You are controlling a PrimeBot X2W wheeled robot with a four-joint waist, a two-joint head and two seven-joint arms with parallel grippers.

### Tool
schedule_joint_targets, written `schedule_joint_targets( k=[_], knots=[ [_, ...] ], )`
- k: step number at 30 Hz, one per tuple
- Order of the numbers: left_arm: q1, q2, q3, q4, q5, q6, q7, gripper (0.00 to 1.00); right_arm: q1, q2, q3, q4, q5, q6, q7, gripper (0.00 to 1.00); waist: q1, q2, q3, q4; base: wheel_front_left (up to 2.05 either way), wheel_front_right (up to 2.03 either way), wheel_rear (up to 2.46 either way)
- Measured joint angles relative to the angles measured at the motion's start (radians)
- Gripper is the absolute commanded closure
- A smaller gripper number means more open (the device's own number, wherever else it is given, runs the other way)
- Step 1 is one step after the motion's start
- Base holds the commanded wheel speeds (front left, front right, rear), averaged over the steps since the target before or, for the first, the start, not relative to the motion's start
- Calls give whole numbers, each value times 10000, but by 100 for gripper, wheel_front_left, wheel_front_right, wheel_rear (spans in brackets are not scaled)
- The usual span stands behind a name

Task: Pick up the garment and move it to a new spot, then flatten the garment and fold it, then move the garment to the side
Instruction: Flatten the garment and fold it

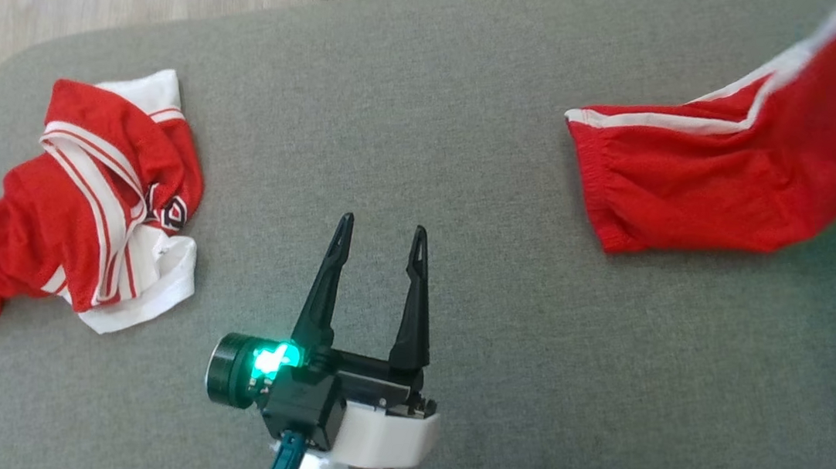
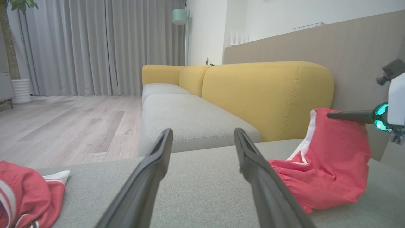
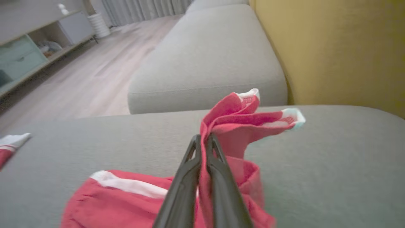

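Grey sofa cushion (image 1: 401,73) is carrying the red garment (image 1: 723,179) at its right end. The right gripper (image 3: 203,139), fingers clenched on a raised corner, is holding it up, while the left gripper (image 1: 380,225) is hovering released, well left of its loose end.

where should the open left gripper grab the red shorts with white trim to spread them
Grip the red shorts with white trim at the gathered edge nearest the left gripper, coming in low from the robot's left. That end lies on the grey cushion; the right gripper pinches the raised far end.
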Motion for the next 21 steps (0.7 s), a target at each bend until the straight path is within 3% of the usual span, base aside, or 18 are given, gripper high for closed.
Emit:
schedule_joint_targets(
  k=[8,9,10,13,16,21],
  knots=[
    [19,2,-98,36,-111,-81,0,0,730,1707,360,-2355,-290,0,1032,100,1,0,-166,350,0,0,0],
    [46,2,-100,36,-111,-82,0,0,988,1948,500,-2502,-291,0,1241,74,1,0,-171,422,0,0,0],
    [101,2,-100,42,-119,-81,0,0,1286,2205,596,-2594,-339,0,1392,0,1,0,-173,491,0,0,0],
    [309,6,-90,130,-215,-82,0,0,2159,3072,286,-2675,-522,0,1241,0,2,0,-228,652,0,0,0],
    [456,8,-48,184,-261,-75,2,0,2710,3812,-439,-2897,-523,0,399,0,2,0,-424,723,0,0,0],
    [1089,13,372,-109,-309,174,2,0,3568,3967,-1695,-3081,-1174,0,-1066,0,1,0,-993,688,0,0,0]
  ],
)
